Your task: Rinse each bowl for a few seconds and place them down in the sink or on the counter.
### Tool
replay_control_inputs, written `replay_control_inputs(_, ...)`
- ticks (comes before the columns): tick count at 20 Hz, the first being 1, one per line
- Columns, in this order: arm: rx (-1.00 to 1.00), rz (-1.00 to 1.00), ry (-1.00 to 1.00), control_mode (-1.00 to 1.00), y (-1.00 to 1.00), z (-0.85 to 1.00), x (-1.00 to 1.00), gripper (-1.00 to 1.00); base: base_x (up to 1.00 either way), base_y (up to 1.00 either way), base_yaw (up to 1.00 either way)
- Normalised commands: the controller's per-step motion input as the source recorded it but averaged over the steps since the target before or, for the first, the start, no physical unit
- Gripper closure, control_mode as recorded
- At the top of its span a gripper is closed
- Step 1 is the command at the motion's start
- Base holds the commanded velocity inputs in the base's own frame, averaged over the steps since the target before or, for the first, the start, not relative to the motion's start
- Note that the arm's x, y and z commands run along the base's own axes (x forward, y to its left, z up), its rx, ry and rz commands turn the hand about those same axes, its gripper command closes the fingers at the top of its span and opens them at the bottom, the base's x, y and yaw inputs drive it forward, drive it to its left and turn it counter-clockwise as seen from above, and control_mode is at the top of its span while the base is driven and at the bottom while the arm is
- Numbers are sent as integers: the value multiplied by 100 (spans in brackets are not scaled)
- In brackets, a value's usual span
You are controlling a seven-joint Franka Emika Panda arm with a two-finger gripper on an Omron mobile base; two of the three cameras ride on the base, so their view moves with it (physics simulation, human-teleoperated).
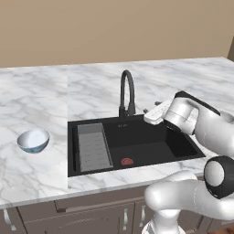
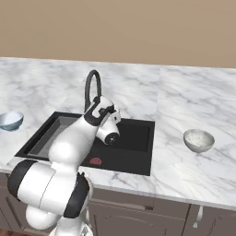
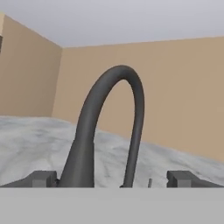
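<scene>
The pale blue bowl (image 1: 33, 140) (image 2: 10, 120) stands upright on the white marble counter (image 1: 36, 96) left of the sink. The speckled greyish-white bowl (image 2: 198, 140) rests on the counter (image 2: 193, 101) right of the sink. The black sink (image 1: 146, 141) (image 2: 138, 138) lies between them. My gripper (image 1: 148, 114) (image 3: 113, 179) hovers over the sink's back right part, level, and points at the arched black faucet (image 1: 127, 91) (image 3: 109, 122). It is open, its fingertips (image 3: 43, 178) are wide apart, and nothing is held.
A grey ridged tray (image 1: 93, 146) fills the sink's left side, with a red drain ring (image 1: 127, 161) (image 2: 95, 161) on the floor beside it. The faucet (image 2: 92, 87) rises at the sink's back edge, just ahead of the hand. A tan wall runs behind the counter.
</scene>
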Motion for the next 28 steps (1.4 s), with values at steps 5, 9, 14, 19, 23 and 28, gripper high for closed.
replay_control_inputs(5,6,2,2,-100,-1,-11,24,-100,0,0,0)
replay_control_inputs(9,3,2,0,-100,-3,-3,39,-100,0,0,0)
replay_control_inputs(14,1,2,0,-100,-2,-1,39,-100,0,0,0)
replay_control_inputs(19,1,2,0,-100,-2,-7,37,-100,0,0,0)
replay_control_inputs(23,2,2,0,-100,0,-16,36,-100,0,0,0)
replay_control_inputs(28,1,2,0,-100,0,-19,29,-100,0,0,0)
